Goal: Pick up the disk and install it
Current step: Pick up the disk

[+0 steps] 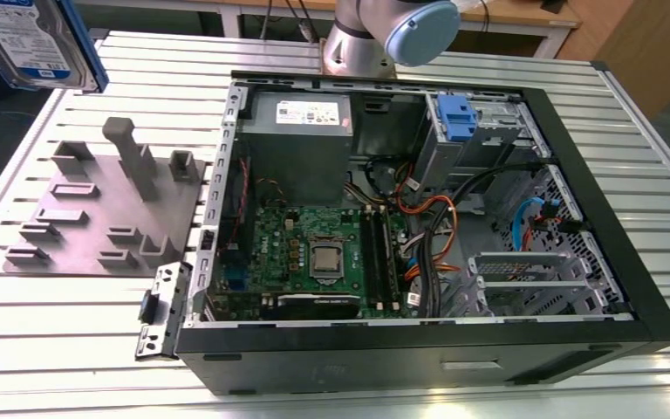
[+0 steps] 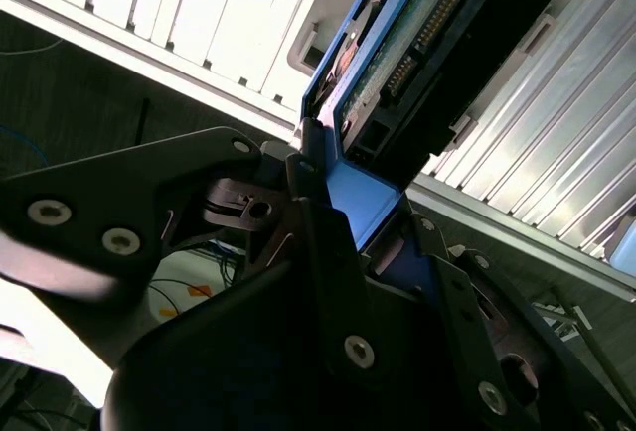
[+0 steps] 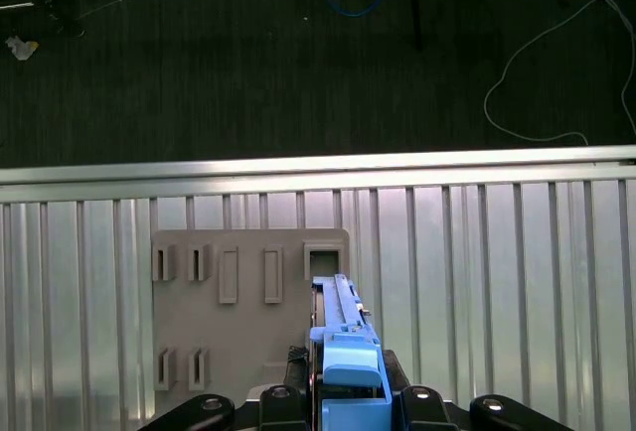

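The disk [image 1: 30, 39], silver with a white-and-blue label and blue side rails, hangs in the air at the far upper corner of the exterior view's left, above the table's edge. In the second wrist view my gripper [image 2: 343, 208] is shut on the disk [image 2: 417, 44] by its blue rail, and the drive's connector edge and circuit board show. In the first wrist view the disk [image 3: 343, 327] stands edge-on in my gripper [image 3: 348, 396], above the grey fixture plate [image 3: 248, 307].
An open black computer case [image 1: 614, 262] lies on the slatted metal table [image 1: 56, 323], with motherboard, cables and a grey power-supply box [image 1: 300, 113]. A drive bay with a blue latch [image 1: 456, 118] is at its far side. The grey fixture plate [image 1: 91, 218] with several holders lies beside the case.
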Controlling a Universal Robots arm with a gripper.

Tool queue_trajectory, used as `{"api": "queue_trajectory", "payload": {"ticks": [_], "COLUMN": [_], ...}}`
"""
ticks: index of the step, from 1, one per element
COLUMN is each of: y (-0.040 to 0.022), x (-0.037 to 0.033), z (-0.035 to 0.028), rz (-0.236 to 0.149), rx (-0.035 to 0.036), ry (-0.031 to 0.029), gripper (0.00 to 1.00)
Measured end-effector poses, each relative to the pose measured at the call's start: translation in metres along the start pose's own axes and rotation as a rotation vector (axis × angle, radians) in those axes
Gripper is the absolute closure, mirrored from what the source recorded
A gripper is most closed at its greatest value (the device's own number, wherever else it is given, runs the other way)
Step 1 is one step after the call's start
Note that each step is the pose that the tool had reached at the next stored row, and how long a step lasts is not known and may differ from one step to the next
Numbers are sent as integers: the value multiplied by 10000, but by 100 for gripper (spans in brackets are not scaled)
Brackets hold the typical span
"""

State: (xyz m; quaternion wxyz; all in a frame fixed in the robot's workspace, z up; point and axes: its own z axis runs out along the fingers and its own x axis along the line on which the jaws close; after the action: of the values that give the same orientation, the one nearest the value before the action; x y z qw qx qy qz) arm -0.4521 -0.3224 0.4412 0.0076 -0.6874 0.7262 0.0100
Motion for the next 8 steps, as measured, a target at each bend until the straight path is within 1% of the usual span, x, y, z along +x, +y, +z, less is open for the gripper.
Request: {"api": "queue_trajectory", "payload": {"ticks": [4,8], "y": [0,0], "x": [0,-1], "z": [-10,-34], "rz": [0,0], "rx": [0,0], "ry": [0,0], "gripper": [64,64]}}
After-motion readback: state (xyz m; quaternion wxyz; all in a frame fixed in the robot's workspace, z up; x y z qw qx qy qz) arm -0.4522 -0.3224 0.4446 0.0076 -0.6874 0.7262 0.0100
